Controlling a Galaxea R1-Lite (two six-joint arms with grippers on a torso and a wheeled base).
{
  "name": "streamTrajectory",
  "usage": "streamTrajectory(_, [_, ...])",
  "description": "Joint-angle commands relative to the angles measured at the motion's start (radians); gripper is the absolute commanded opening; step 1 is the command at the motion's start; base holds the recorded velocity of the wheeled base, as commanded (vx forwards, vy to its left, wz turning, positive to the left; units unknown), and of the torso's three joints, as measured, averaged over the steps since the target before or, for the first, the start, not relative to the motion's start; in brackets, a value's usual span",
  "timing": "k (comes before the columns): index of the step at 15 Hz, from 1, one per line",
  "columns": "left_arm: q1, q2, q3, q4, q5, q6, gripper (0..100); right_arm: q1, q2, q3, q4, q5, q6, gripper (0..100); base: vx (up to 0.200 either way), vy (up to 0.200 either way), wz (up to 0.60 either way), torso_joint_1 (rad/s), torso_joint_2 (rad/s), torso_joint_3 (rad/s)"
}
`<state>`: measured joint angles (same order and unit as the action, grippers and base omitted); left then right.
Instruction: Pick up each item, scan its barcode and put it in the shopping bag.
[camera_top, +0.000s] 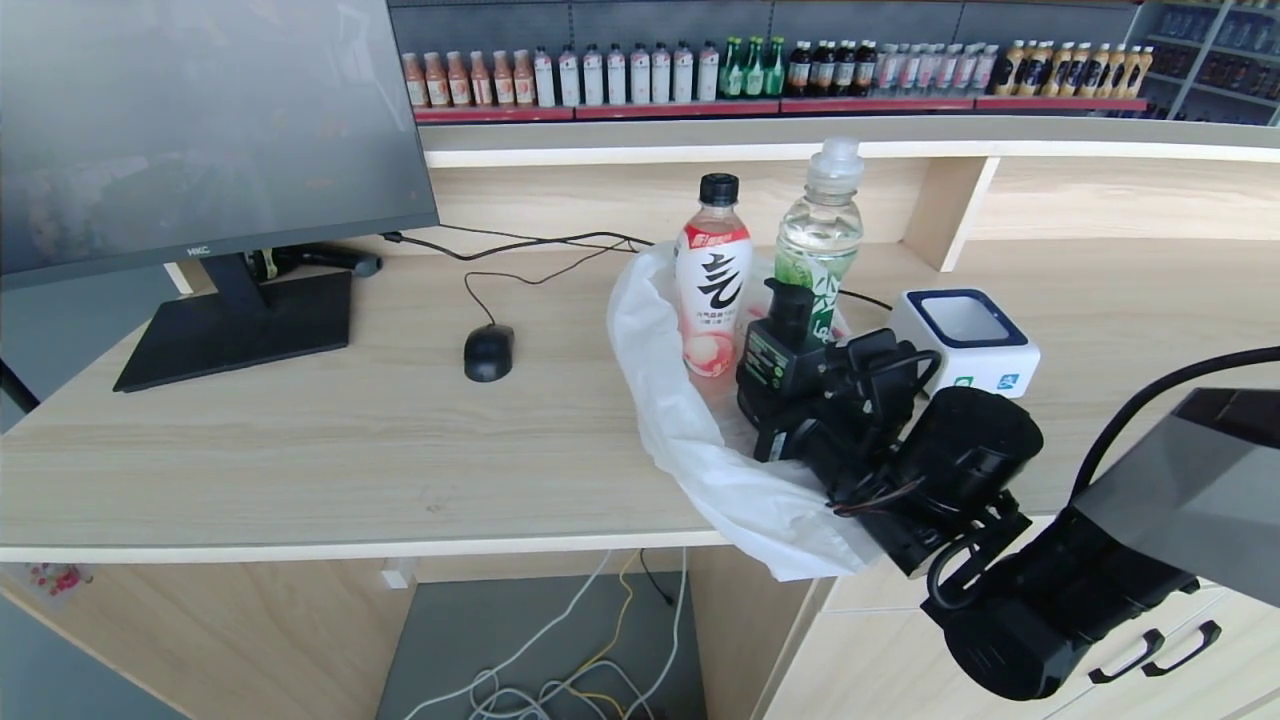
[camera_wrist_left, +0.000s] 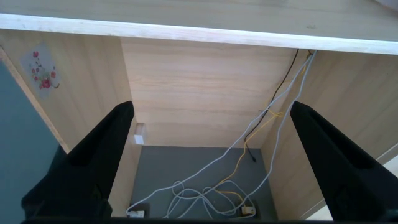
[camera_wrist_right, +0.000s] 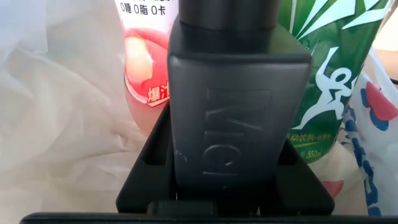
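In the head view, my right jaws are clamped on a dark grey, flat-sided plastic bottle (camera_top: 772, 365). I hold it upright in the mouth of the white plastic shopping bag (camera_top: 690, 440), which lies open on the pale wooden bench (camera_top: 400, 440). Just behind it in the bag stand a clear bottle with a pink-and-white label and black cap (camera_top: 713, 290) and a clear bottle with a green label and white cap (camera_top: 820, 235). A white cube scanner with a dark-rimmed window (camera_top: 965, 340) sits just beside the bag on my right. A black mouse (camera_top: 489, 352) and a black monitor (camera_top: 200, 130) are well off to my left.

In the left wrist view, my left jaws stand wide apart above and out past the bench's front edge, facing loose white and yellow cables (camera_wrist_left: 211, 193) in the recess underneath.

In the right wrist view, the dark bottle is gripped on both sides. The pink-labelled and green-labelled bottles stand close behind it, with the crumpled bag around them.
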<state>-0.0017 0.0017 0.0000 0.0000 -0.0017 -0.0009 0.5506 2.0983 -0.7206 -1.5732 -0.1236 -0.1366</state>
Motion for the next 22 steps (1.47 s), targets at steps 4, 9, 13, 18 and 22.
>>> streamTrajectory(4, [0.0,0.0,0.0,0.0,0.0,-0.002,100,0.0,0.006,-0.029,0.002,0.001,0.0,0,0.0,0.0,0.0,0.0,0.0,0.0])
streamTrajectory(9, [0.0,0.0,0.0,0.0,0.0,-0.001,100,-0.001,-0.015,0.004,0.002,-0.005,0.006,100,0.0,0.0,0.0,0.0,0.0,0.0])
streamTrajectory(13, [0.0,0.0,0.0,0.0,0.0,-0.001,100,-0.008,-0.075,0.046,0.002,-0.005,0.008,100,0.0,0.0,0.0,0.0,0.0,0.0])
streamTrajectory(18, [0.0,0.0,0.0,0.0,0.0,-0.001,100,-0.006,-0.162,0.129,0.002,-0.007,0.008,100,0.0,0.0,0.0,0.0,0.0,0.0])
streamTrajectory(22, [0.0,0.0,0.0,0.0,0.0,-0.002,100,-0.006,-0.296,0.236,0.002,-0.007,0.006,100,0.0,0.0,0.0,0.0,0.0,0.0])
